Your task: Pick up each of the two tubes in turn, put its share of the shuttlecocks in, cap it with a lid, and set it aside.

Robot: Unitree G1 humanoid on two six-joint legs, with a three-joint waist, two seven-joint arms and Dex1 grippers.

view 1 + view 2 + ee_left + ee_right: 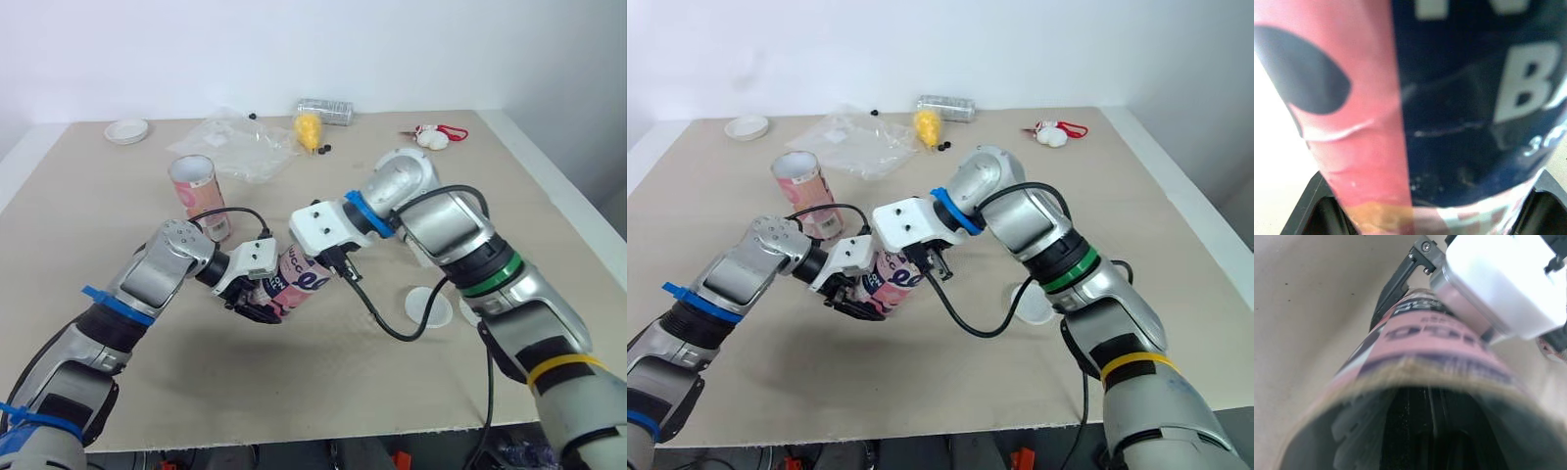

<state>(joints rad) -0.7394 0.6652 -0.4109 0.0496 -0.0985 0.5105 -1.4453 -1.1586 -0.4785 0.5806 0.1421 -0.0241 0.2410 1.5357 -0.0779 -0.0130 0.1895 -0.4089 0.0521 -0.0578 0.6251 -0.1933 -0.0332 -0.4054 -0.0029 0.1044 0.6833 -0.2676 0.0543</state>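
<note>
The left gripper [253,305] is clamped on the tilted tube [297,279]. The right gripper [335,258] is positioned at the tube's open mouth; its state cannot be determined. Loading of 1 tube is judged in hand. Capping is required next, with the lid [428,306] lying to the right gripper's right. The tube's contents are hidden

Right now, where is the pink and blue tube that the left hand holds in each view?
Left eye view: pink and blue tube just below centre, tilted.
Right eye view: the tube left of centre, tilted.
Left wrist view: its wall close up, between the fingers.
Right wrist view: its open end faces the camera.
Shared landmark: the left hand clamped on it.
</note>
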